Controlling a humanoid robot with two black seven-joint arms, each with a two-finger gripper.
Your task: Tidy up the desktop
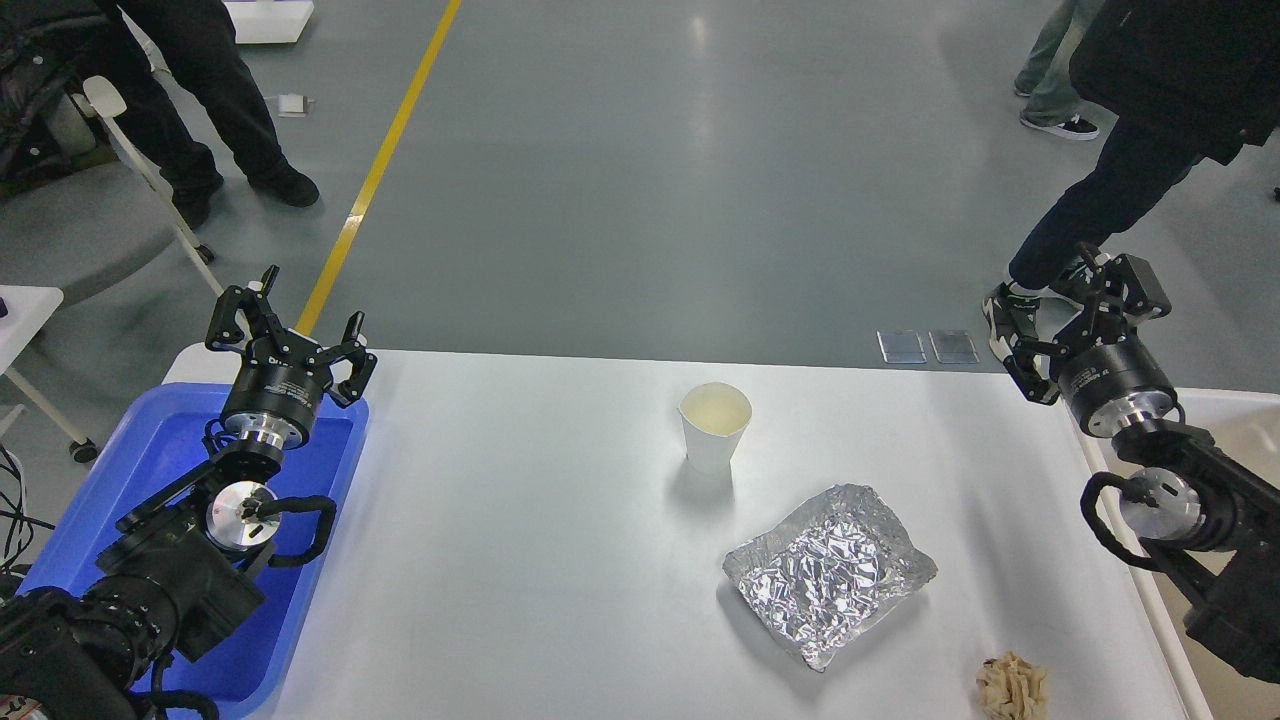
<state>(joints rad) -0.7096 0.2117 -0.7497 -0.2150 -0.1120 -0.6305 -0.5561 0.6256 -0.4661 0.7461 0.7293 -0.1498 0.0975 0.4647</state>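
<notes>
On the desktop (520, 560), a big white table top, three loose things are seen. A white paper cup (714, 426) is stood upright near the middle, toward the far edge. Just in front of it, to the right, a crinkled piece of foil is laid flat. A crumpled brown paper ball (1012, 686) is left near the front right corner.

A blue tray (150, 470) is set at the left edge and a beige bin (1225, 420) at the right edge, likely so that things can be sorted into them.

The left gripper (300, 325) is held up over the blue tray, with its fingers spread wide and nothing in them. The right gripper (1065, 320) is held up past the far right corner, above the bin; its fingers look spread and bare too. Both are kept well apart from the things, so it seems no pick-up has been started yet.
</notes>
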